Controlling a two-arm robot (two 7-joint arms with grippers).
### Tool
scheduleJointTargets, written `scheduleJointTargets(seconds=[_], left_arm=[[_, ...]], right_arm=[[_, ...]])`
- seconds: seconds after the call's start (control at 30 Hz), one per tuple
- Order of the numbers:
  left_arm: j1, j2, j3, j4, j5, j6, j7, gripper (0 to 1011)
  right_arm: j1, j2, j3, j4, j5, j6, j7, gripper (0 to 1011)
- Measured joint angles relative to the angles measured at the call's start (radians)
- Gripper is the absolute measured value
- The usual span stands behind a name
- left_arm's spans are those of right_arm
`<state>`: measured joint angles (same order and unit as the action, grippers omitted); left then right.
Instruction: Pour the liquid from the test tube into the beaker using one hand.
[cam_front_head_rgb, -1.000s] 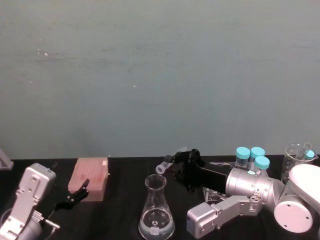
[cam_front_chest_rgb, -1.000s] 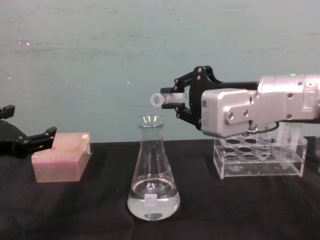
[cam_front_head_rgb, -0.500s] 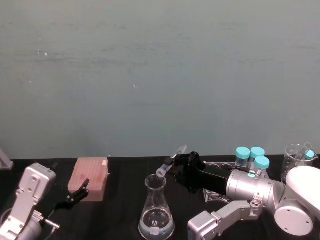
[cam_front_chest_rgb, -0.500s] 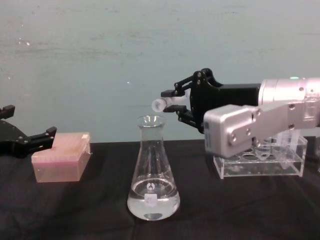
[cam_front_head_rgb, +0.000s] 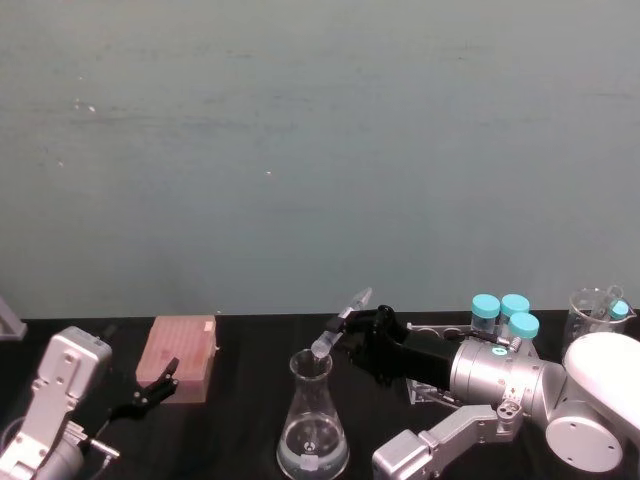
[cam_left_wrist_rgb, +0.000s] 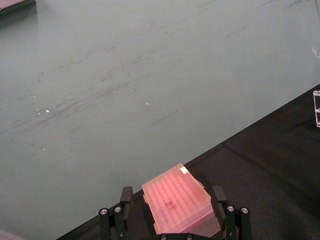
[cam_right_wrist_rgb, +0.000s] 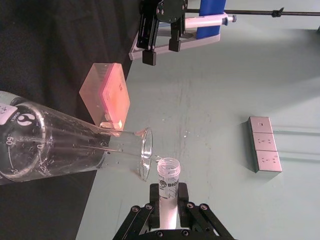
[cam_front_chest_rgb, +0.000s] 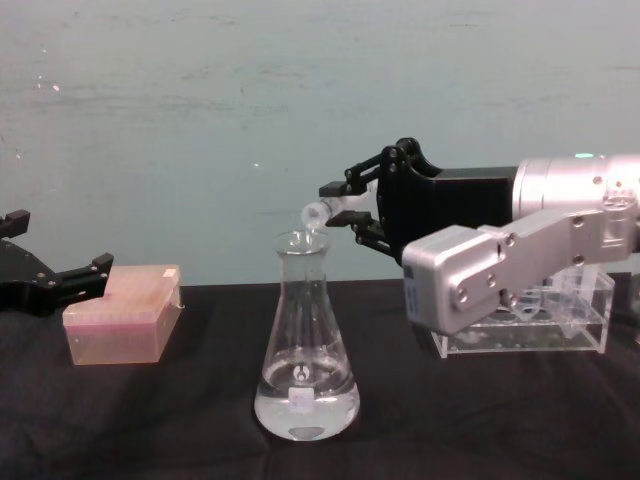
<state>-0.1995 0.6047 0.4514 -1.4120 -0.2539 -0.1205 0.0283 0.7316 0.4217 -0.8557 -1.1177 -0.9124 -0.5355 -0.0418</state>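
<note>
The beaker (cam_front_chest_rgb: 305, 350) is a tall clear conical flask standing at the table's middle, with clear liquid (cam_front_chest_rgb: 305, 408) pooled in its base. My right gripper (cam_front_chest_rgb: 337, 205) reaches in from the right and is shut on the test tube (cam_front_chest_rgb: 322, 211), a slim clear tube. The tube is tilted with its flared mouth pointing down and left, just over the beaker's rim (cam_front_head_rgb: 311, 358). In the right wrist view the test tube (cam_right_wrist_rgb: 168, 192) sits between the fingers, its mouth beside the beaker's neck (cam_right_wrist_rgb: 125, 147). Whether liquid is left in the tube, I cannot tell. My left gripper (cam_front_chest_rgb: 50, 285) rests open at the far left.
A pink tip box (cam_front_chest_rgb: 125, 322) lies on the black cloth left of the beaker, just ahead of my left gripper (cam_left_wrist_rgb: 172, 212). A clear acrylic rack (cam_front_chest_rgb: 520, 325) stands behind my right arm, with teal-capped tubes (cam_front_head_rgb: 503, 315) in it. A glass vessel (cam_front_head_rgb: 592, 318) sits at the far right.
My right gripper has rolled and tipped the test tube more steeply, bringing its mouth down to the beaker's rim. The left arm has stayed still.
</note>
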Motion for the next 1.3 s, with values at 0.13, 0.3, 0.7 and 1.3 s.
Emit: scheduleJointTargets(seconds=[0.13, 0.3, 0.7, 1.3], left_arm=[[0.0, 0.0, 0.0, 0.0, 0.0, 0.0, 0.0, 1000], [0.0, 0.0, 0.0, 0.0, 0.0, 0.0, 0.0, 1000], [0.0, 0.0, 0.0, 0.0, 0.0, 0.0, 0.0, 1000], [0.0, 0.0, 0.0, 0.0, 0.0, 0.0, 0.0, 1000]], right_arm=[[0.004, 0.002, -0.007, -0.001, -0.009, 0.008, -0.006, 207], [0.011, 0.004, -0.017, -0.002, -0.024, 0.016, -0.018, 207], [0.029, 0.014, -0.04, -0.001, -0.053, 0.026, -0.039, 207], [0.051, 0.024, -0.071, 0.0, -0.093, 0.032, -0.07, 207]])
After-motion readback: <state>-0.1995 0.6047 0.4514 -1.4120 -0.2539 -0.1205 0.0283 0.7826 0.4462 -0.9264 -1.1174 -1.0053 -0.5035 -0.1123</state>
